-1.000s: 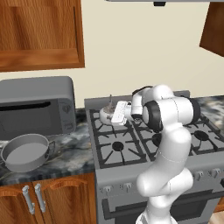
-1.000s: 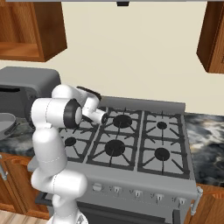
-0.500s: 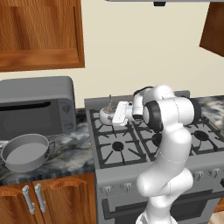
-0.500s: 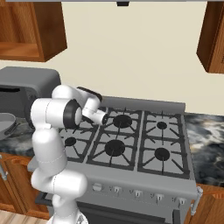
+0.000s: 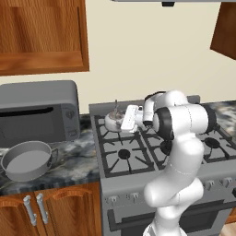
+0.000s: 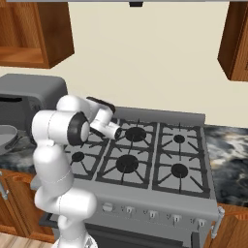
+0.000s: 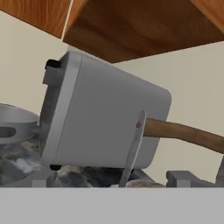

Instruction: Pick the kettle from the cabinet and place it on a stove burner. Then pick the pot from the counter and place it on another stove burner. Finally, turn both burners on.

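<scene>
The white arm rises in front of the stove (image 5: 138,159), bends at its dark elbow and reaches back-left over the rear-left burner. The gripper (image 5: 120,120) lies roughly level there, pointing left; its jaws seem spread wide, though the fingertips are hard to make out.

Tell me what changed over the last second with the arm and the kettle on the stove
Hardly anything. The gripper stays open beside the kettle, which sits on the stove's back left burner as before; it isn't holding it. The arm has drawn back slightly to the right, away from the kettle. The pot still rests on the counter in front of the microwave.
</scene>
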Robot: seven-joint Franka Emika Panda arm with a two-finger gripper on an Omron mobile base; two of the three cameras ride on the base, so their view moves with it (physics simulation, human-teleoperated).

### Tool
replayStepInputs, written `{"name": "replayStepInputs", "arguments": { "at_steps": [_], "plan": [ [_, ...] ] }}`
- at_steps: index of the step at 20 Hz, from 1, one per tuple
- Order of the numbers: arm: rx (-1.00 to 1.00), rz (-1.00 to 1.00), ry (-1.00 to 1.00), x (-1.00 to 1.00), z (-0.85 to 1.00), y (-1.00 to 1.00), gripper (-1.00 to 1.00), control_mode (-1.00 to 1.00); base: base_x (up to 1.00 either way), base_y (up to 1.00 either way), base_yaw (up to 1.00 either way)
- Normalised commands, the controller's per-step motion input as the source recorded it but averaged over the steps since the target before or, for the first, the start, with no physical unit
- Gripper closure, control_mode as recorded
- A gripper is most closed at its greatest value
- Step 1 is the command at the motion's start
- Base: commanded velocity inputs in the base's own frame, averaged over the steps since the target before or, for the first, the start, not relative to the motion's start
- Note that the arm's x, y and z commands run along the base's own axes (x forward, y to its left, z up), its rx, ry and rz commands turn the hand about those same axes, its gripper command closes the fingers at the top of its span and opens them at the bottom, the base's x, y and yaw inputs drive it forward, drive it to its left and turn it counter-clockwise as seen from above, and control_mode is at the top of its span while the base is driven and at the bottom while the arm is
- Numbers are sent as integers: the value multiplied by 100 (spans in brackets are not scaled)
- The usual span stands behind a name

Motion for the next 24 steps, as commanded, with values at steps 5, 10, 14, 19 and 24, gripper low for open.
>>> {"name": "replayStepInputs", "arguments": {
  "at_steps": [5, 10, 14, 19, 24],
  "plan": [
    [-2, 0, -10, -29, 33, 0, -100, -100, 0, 0, 0],
    [-3, 0, -8, -34, 41, 0, -100, -100, 0, 0, 0],
    [-6, -1, -4, -30, 44, 0, -100, -100, 0, 0, 0],
    [-6, -2, -2, -28, 40, 0, -100, -100, 0, 0, 0],
    [-7, -1, -1, -30, 36, 0, -100, -100, 0, 0, 0]
  ]
}}
